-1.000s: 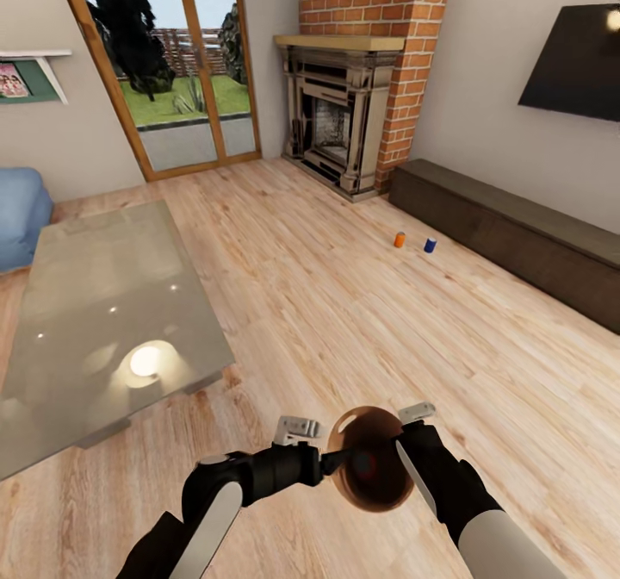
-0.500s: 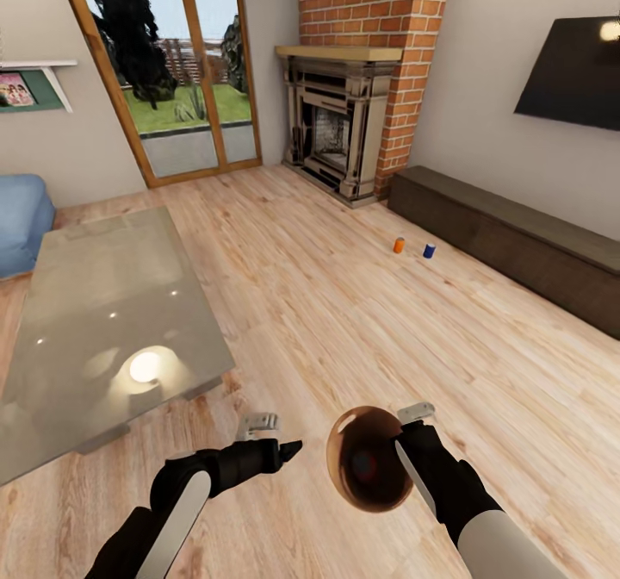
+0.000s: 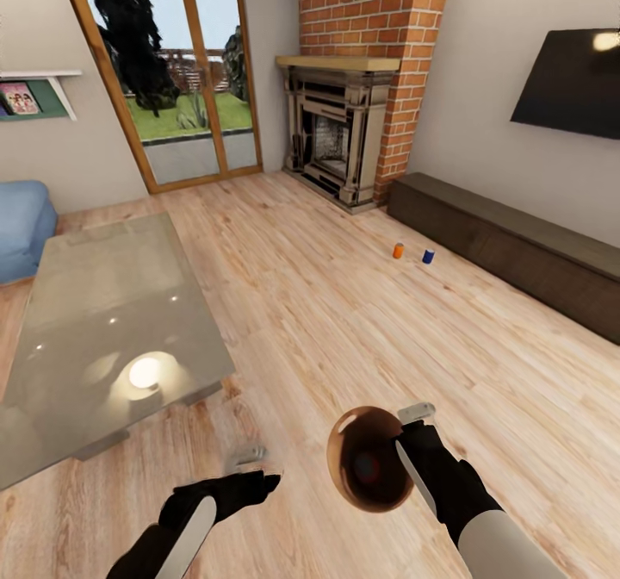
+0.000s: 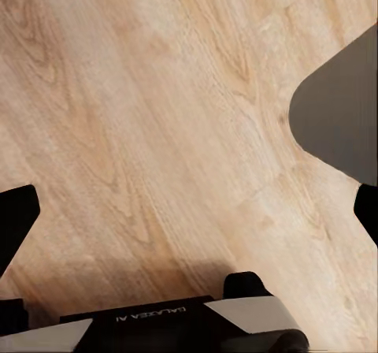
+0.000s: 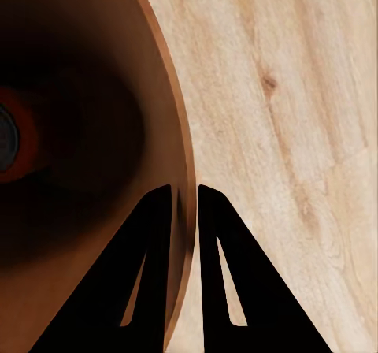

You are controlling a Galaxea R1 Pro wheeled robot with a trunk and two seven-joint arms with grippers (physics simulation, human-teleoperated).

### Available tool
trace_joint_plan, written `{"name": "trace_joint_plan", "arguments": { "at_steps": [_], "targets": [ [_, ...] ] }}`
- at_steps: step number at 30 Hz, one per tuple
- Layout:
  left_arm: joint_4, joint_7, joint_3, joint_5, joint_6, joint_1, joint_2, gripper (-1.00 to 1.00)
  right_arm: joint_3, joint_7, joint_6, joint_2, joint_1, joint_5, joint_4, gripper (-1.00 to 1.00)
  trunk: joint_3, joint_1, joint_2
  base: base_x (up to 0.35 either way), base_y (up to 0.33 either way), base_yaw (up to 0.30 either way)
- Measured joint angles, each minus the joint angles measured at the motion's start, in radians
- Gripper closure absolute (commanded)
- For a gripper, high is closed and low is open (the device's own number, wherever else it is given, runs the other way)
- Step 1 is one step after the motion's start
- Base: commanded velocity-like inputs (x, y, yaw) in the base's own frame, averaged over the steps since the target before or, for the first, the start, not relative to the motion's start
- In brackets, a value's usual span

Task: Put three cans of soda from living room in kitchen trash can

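My right gripper [image 3: 406,438] is shut on the rim of the tash can [image 3: 346,438], which hangs just above the wood floor in front of me. In the right wrist view the right gripper [image 5: 183,205] has one finger on each side of the tash can's brown wall [image 5: 94,77]. One orange can of soda [image 3: 367,467] lies at the bottom [image 5: 11,143]. Two more stand far off on the floor near the low cabinet: an orange one [image 3: 398,251] and a blue one [image 3: 428,256]. My left gripper [image 3: 256,469] hangs open and empty to the left of the bin [image 4: 189,211].
A glass table [image 3: 103,320] fills the left side, its corner close to my left arm. A long dark cabinet [image 3: 517,247] runs along the right wall under the TV [image 3: 573,71]. The brick fireplace [image 3: 344,122] stands ahead. Open floor lies between me and the cans.
My left gripper has drawn back from the bin's rim, leftward and toward me. The right gripper still holds the bin. The view has shifted slightly.
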State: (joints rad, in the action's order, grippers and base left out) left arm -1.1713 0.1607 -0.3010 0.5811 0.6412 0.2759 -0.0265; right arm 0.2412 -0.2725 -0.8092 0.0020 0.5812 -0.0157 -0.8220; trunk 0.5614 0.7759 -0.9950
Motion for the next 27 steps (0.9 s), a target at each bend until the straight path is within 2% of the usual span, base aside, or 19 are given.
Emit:
{"name": "trace_joint_plan", "arguments": {
  "at_steps": [3,11,14,17,19,27],
  "targets": [
    [0.041,0.006,-0.001,0.000,-0.020,0.000,0.000,-1.00,0.000,0.000,0.000,0.000,0.000,0.000,0.000,1.00,-0.004,0.000,0.000,0.000,0.000,0.000],
    [0.061,0.013,-0.004,0.000,-0.042,0.000,0.002,-1.00,0.000,0.000,0.000,0.001,0.000,0.000,-0.001,1.00,-0.016,0.000,0.000,0.000,0.000,0.000],
    [0.062,0.033,-0.004,0.000,-0.048,0.000,0.002,-1.00,0.000,0.000,0.000,0.001,0.000,0.001,-0.001,1.00,-0.020,0.000,0.000,0.000,0.000,0.000],
    [0.059,0.089,-0.001,0.001,-0.067,0.000,0.002,-1.00,0.000,0.000,0.000,0.000,0.000,0.002,-0.001,1.00,-0.025,0.000,0.000,0.000,0.000,0.000],
    [0.060,0.104,0.002,0.001,-0.074,0.000,0.002,-1.00,0.000,0.001,0.000,0.000,0.000,-0.001,-0.001,1.00,-0.027,0.000,0.000,0.000,0.000,0.000],
    [0.079,0.122,0.007,0.002,-0.088,0.000,0.002,-1.00,0.000,0.001,0.001,-0.002,0.000,-0.001,-0.001,1.00,-0.038,0.000,0.000,0.000,0.000,0.000]
  ]
}}
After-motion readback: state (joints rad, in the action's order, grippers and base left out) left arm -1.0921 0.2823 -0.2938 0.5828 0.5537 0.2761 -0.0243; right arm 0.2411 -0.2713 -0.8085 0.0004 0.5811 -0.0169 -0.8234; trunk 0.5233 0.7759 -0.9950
